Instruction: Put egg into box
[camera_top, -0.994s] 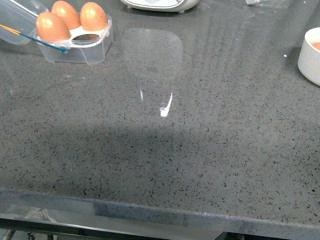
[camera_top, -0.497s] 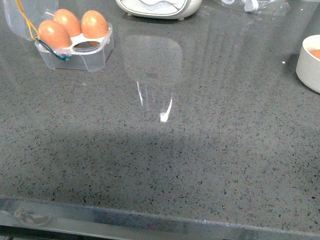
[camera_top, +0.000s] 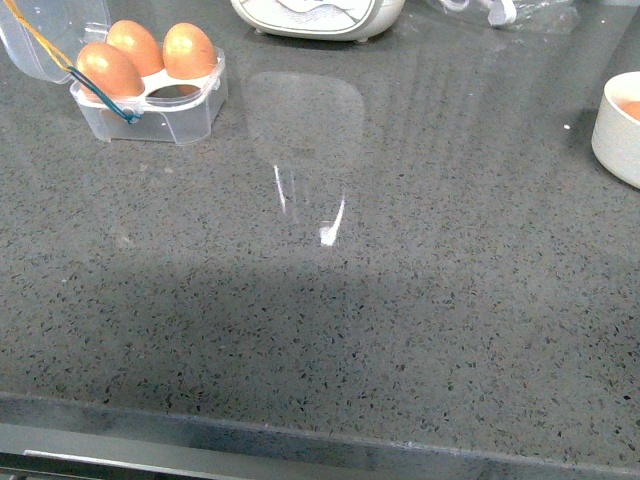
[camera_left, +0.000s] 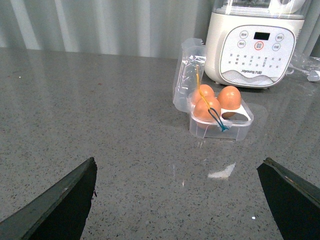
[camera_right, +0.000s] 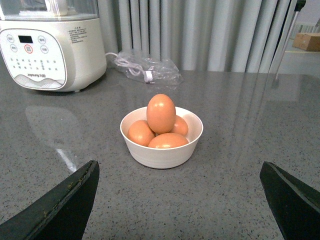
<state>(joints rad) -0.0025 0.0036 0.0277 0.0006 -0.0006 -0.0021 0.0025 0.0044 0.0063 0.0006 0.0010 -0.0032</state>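
The clear box (camera_top: 150, 105) stands at the far left of the grey counter with its lid open, holding three brown eggs (camera_top: 188, 50). The left wrist view shows the box (camera_left: 220, 122) ahead of my open, empty left gripper (camera_left: 180, 200), well apart from it. A white bowl (camera_right: 161, 150) holds several brown eggs; the top egg (camera_right: 161, 113) lies on the others. My open, empty right gripper (camera_right: 180, 200) is short of the bowl. In the front view only the bowl's edge (camera_top: 615, 135) shows at the far right. Neither arm shows in the front view.
A cream-white appliance (camera_top: 318, 15) stands at the back of the counter, just behind and right of the box (camera_left: 255, 42). A crumpled clear plastic bag with a cable (camera_right: 147, 67) lies behind the bowl. The counter's front edge (camera_top: 320, 445) runs along the bottom.
The front view has barely shifted; the box sits in about the same place in the picture as a second ago. Nothing on the counter has moved except the box's open lid and its string.
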